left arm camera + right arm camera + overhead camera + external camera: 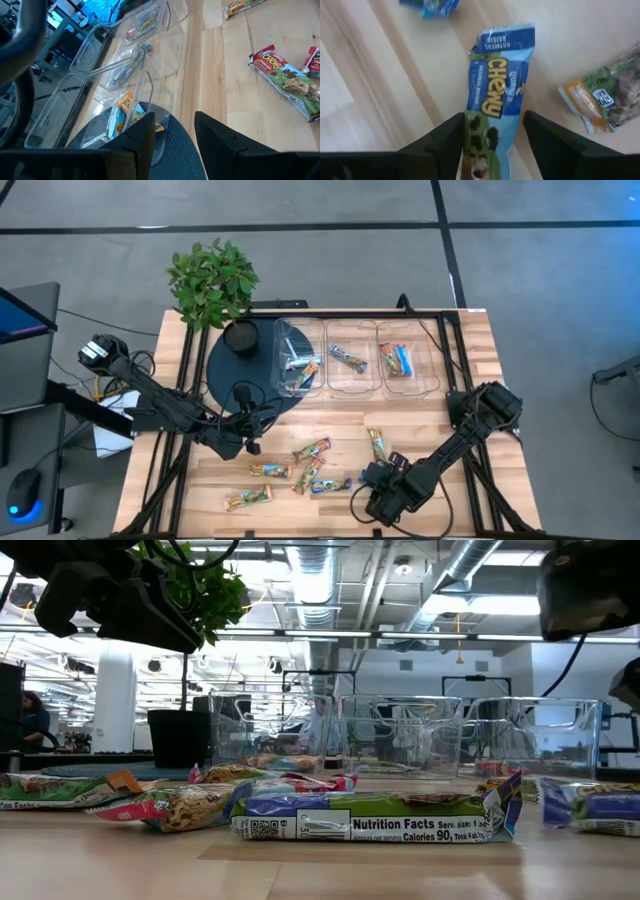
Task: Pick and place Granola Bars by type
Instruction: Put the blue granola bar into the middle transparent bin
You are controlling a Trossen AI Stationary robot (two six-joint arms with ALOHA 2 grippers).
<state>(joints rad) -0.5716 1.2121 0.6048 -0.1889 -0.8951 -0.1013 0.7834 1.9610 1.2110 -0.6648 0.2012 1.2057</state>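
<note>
Several granola bars lie flat on the wooden table near its front edge: red-orange (pixel 312 448), green-tan (pixel 272 471), (pixel 248 498) and blue (pixel 330 485). More bars lie inside the three clear bins (pixel 350 360). My right gripper (pixel 495 145) is open low over a blue Chewy bar (pixel 497 95) that lies on the table, one finger on each side of its near end. In the high view this gripper (pixel 383 480) is at the front right. My left gripper (pixel 175 142) is open over the dark round mat (pixel 175 150), facing the left bin (pixel 135 107).
A potted plant (pixel 212 280) stands on the round mat (pixel 225 370) at the far left, and the left bin sits partly on that mat. A green-tan bar (pixel 607 97) lies close to the right gripper. A blue-wrapped bar (pixel 375 815) lies nearest the low camera. Bare wood shows between the bins and the bars.
</note>
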